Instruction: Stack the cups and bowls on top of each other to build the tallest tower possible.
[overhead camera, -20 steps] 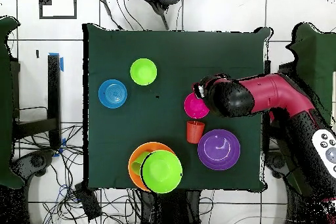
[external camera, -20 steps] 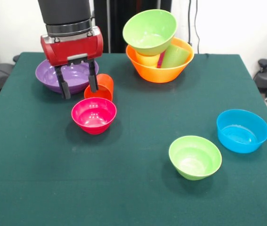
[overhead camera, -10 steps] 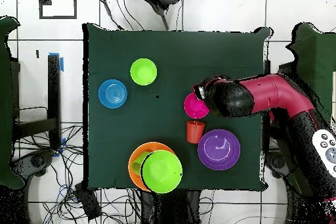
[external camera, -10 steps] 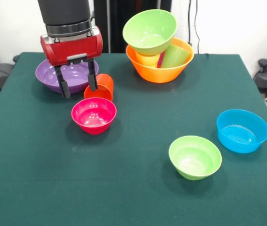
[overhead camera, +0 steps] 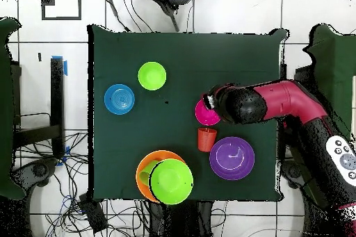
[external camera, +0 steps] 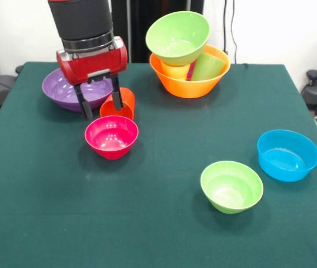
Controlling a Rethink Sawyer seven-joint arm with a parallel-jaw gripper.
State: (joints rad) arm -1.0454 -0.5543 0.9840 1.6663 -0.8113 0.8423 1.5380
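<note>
My gripper [external camera: 102, 111] hangs open above the front edge of the small pink-red bowl [external camera: 112, 136]. In the front view its right finger crosses the mouth of the orange-red cup [external camera: 124, 101], which lies tilted between the pink-red bowl and the wide purple bowl [external camera: 69, 89]. Nothing is held. The tower [external camera: 185, 53] stands at the back: the large orange bowl [external camera: 189, 86] holds the yellow cup [external camera: 175, 71], the light green cup [external camera: 208, 66] and a sliver of magenta cup, with the large light green bowl [external camera: 178, 34] tilted on top. In the overhead view the arm covers the gripper beside the pink-red bowl [overhead camera: 204, 115].
A small light green bowl [external camera: 231, 186] and a medium blue bowl [external camera: 288, 154] stand apart at the front right of the green table [external camera: 147, 223]. Overhead, they are the small green bowl [overhead camera: 151, 76] and the blue bowl [overhead camera: 119, 99]; cables lie on the floor around the table.
The gripper has shifted slightly right and tilted, so its right finger now crosses the orange-red cup's mouth in the front view. The cups and bowls have not moved.
</note>
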